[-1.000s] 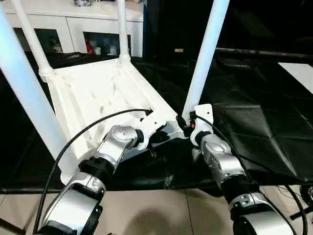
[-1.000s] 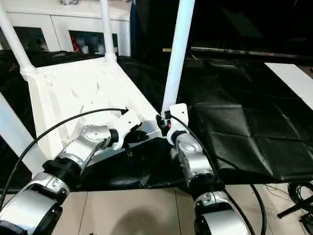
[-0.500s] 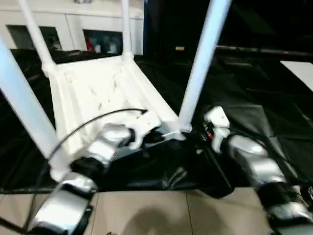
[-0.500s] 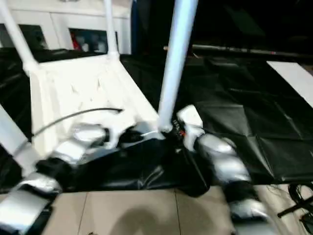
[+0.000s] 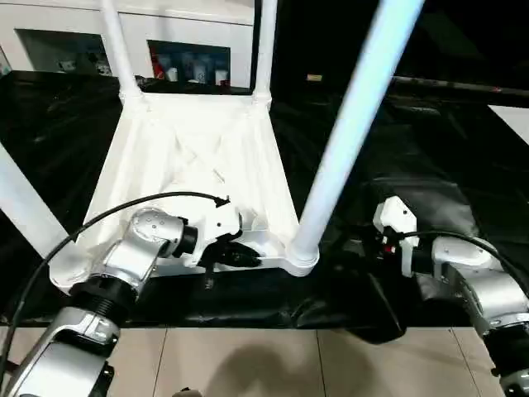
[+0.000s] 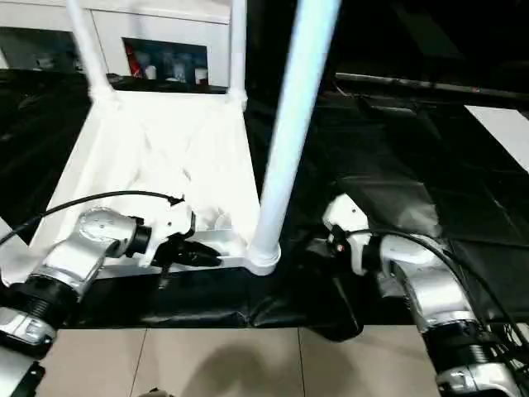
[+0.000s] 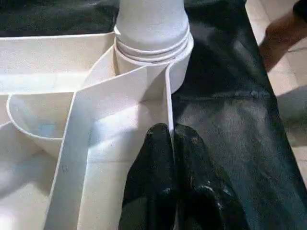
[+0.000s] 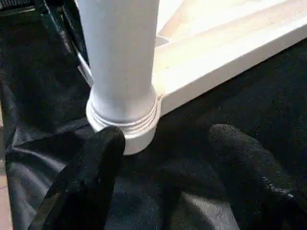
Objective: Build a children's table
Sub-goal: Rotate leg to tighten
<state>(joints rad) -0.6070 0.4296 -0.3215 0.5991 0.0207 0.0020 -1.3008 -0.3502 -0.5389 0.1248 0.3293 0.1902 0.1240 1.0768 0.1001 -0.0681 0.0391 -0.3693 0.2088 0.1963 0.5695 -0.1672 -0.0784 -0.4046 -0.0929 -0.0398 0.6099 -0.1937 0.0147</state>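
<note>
Nearest you, your right gripper [image 8: 163, 158] hangs just off the near-right corner of the children's table [image 5: 198, 165], its fingers [image 8: 91, 167] spread wide with nothing between them; one finger sits right beside the base of the near-right leg [image 5: 351, 132] and its socket [image 5: 299, 258], the other well clear over the black cloth [image 5: 430, 141]. Your left gripper [image 7: 172, 143] has its fingers closed on the thin near edge wall of the tabletop, holding it, one tip inside the wall and the other outside over the cloth, close to that same socket.

The children's table lies upside down on the large table draped in that cloth, near edge close to the drop-off, all four legs standing up from the corner sockets. The far-right leg [image 5: 264, 45] and far-left leg [image 5: 116, 41] rise at the back, in front of the white cabinet [image 5: 182, 33]; the near-left leg [image 5: 25, 207] crosses the left edge.

Judging from this, the near-right leg is your risk: with neither gripper holding it, a sideways brush from the right fingers could tilt it if it is not fully seated. A hard push from the left tips could slide the top on the loose cloth toward the edge.
</note>
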